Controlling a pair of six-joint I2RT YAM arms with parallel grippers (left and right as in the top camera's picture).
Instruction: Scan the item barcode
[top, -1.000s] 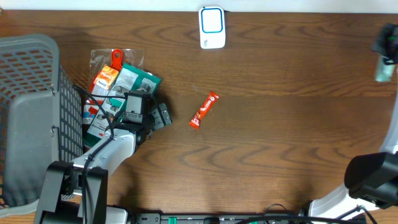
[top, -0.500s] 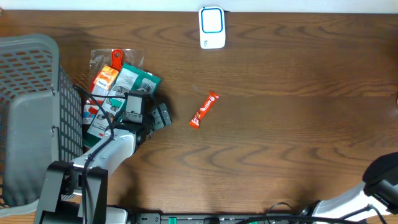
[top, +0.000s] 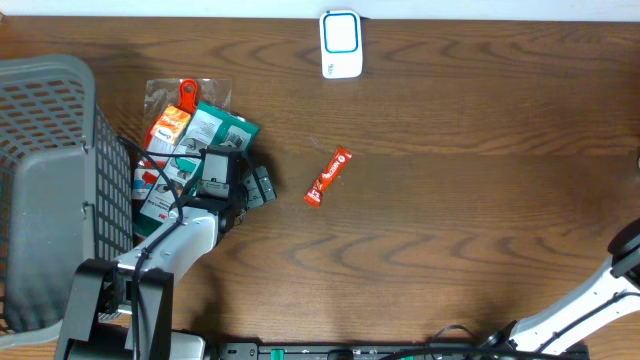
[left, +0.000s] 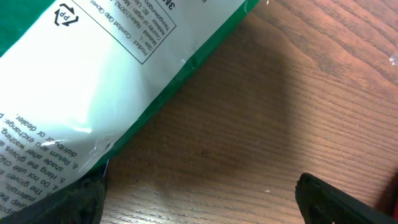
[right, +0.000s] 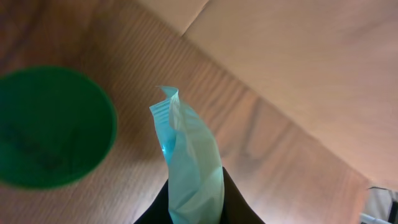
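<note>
Your left claw (left: 205, 193) hangs released over the green pack (left: 93, 81) on the desk (top: 450, 200), nothing gripped; scanner (top: 341, 44) and red bar (top: 328, 177) sit further right, untouched. Your right claw (right: 189, 208) is clenched on a blue pouch (right: 189, 158) above a green bowl (right: 53, 127), probably scanned already; pack and bar remain

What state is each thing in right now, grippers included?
left gripper: open, over the green-and-white package
right gripper: shut on the pale blue packet
green-and-white package: lying flat, ungripped
red snack bar: lying flat on table, untouched
scanner: at far table edge, nothing in front
</note>
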